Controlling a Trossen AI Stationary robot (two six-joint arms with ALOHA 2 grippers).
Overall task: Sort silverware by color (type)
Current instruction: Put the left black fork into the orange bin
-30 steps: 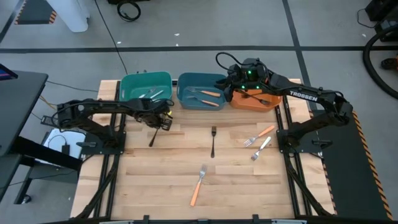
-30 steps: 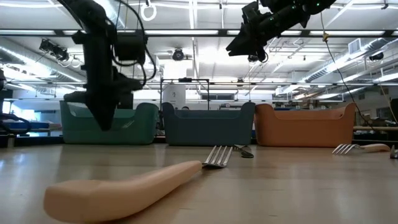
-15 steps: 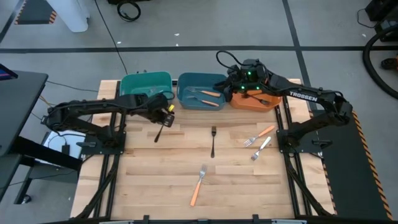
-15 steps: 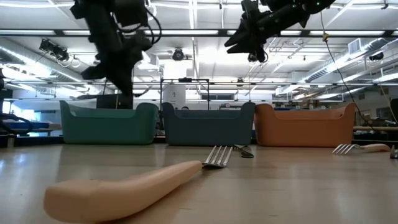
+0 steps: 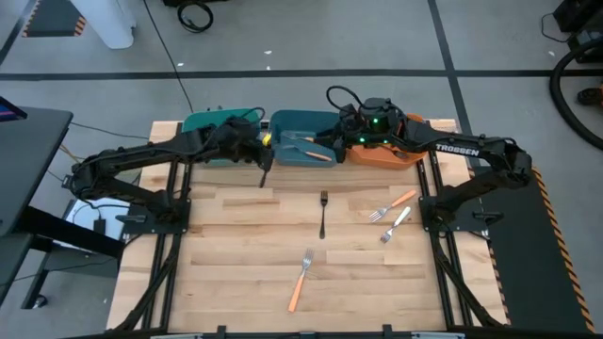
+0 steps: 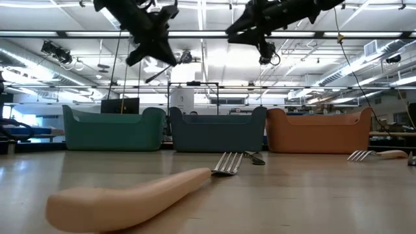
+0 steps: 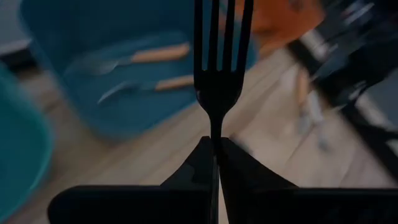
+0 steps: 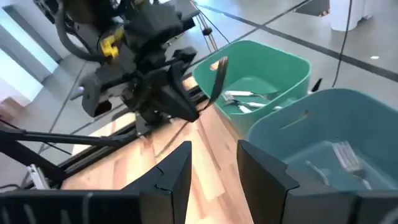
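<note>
Teal bin (image 5: pixel 203 127) is sitting half hidden under the left arm; its contents aren't readable in the high view. Left gripper (image 5: pixel 264 165) is reaching over the teal/blue bin edge w/ jaws clamping a black fork (image 7: pixel 219 68) by the handle, tines out. Right gripper (image 5: pixel 341 135) is hovering over the blue bin (image 5: pixel 306 122), jaws apart, holding nothing. 4 forks are lying on the table (image 5: pixel 236 273).
</note>
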